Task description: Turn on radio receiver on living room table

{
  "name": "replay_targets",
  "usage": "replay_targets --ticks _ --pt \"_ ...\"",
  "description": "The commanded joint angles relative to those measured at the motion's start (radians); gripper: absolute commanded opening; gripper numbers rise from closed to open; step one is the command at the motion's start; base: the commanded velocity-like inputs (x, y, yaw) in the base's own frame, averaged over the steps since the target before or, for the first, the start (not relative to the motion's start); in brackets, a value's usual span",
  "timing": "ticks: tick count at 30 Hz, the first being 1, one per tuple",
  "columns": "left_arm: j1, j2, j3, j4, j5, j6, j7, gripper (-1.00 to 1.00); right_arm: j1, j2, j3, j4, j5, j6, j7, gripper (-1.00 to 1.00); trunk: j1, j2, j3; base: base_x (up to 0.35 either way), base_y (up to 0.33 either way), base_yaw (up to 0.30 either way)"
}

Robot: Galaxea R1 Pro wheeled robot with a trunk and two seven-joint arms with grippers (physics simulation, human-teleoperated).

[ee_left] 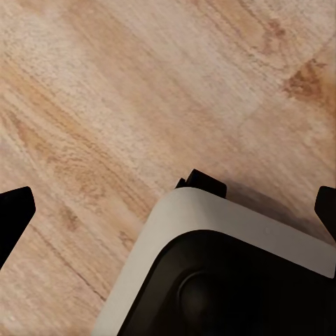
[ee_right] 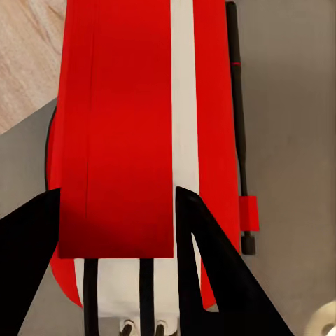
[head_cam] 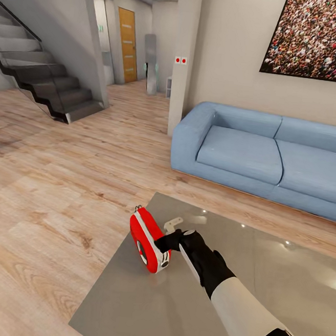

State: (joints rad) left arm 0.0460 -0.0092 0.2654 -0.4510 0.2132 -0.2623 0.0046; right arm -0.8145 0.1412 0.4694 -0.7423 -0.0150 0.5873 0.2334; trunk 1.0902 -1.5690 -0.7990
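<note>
Head view: radio receiver stands on the table near its corner at about 10 o'clock of the tabletop, just inside the edge beside the wood floor. Red body, white trim, round dial on the face.

Right gripper sits against the radio's 3 o'clock end. In the right wrist view the two black fingers straddle the radio's red-and-white body, jaws parted about body-width, one each side; actual clamping contact cannot be told. Thin black antenna, held by a red clip, runs along the radio's side.

Left gripper: finger tips at the frame edges, spread wide, nothing between them, over plank floor and a white-and-black robot part.

Blue sofa at 1 o'clock beyond the table, crowd picture above it, stairs at 10 o'clock.
</note>
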Motion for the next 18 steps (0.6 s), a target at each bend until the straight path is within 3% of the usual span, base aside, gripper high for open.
replay_targets --ticks 1,18 --pt "0.0 0.0 0.0 0.0 0.0 0.0 0.0 1.0 0.0 0.0 0.0 0.0 -0.002 0.0 0.0 -1.0 0.0 0.0 0.0 0.0 0.0 0.0" --pt "0.0 0.0 0.0 0.0 0.0 0.0 0.0 1.0 0.0 0.0 0.0 -0.001 -0.002 0.002 0.001 -1.0 0.0 0.0 0.0 0.0 0.0 0.0"
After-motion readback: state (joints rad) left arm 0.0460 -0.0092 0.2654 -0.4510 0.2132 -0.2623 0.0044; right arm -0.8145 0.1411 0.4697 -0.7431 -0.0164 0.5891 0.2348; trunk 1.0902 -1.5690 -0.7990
